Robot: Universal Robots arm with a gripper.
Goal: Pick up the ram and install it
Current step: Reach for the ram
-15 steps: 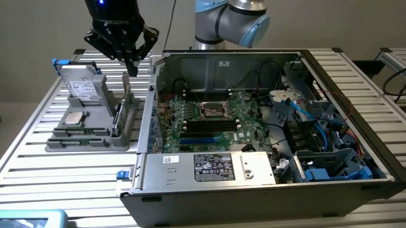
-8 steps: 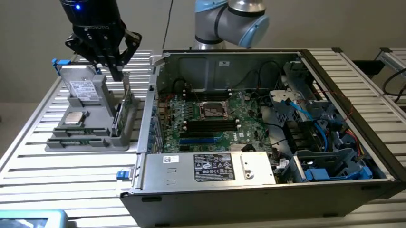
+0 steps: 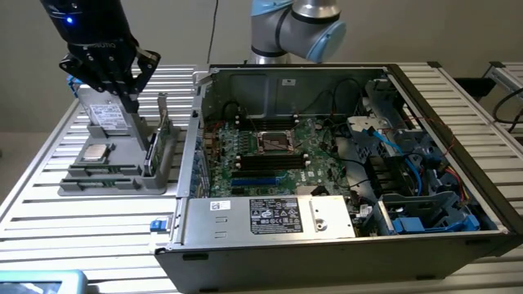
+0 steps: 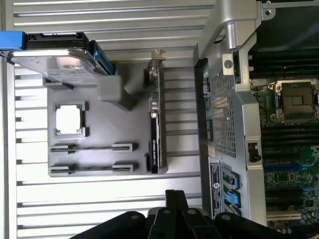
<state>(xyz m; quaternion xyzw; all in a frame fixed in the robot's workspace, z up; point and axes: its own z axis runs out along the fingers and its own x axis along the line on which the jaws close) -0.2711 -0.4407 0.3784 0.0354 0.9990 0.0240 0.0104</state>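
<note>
Your silver tubular arm joint with light-blue caps (image 3: 296, 27), black linkage-finger gripper (image 3: 129, 101), small blue LED (image 3: 70, 19) on its black housing.

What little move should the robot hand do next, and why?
Probably slide across over the ram in the grey tray. The gripper is shut, holds nothing, and hangs high near the tray's ram end, off to the side toward the computer case, while the hard drive is at the other end.
</note>
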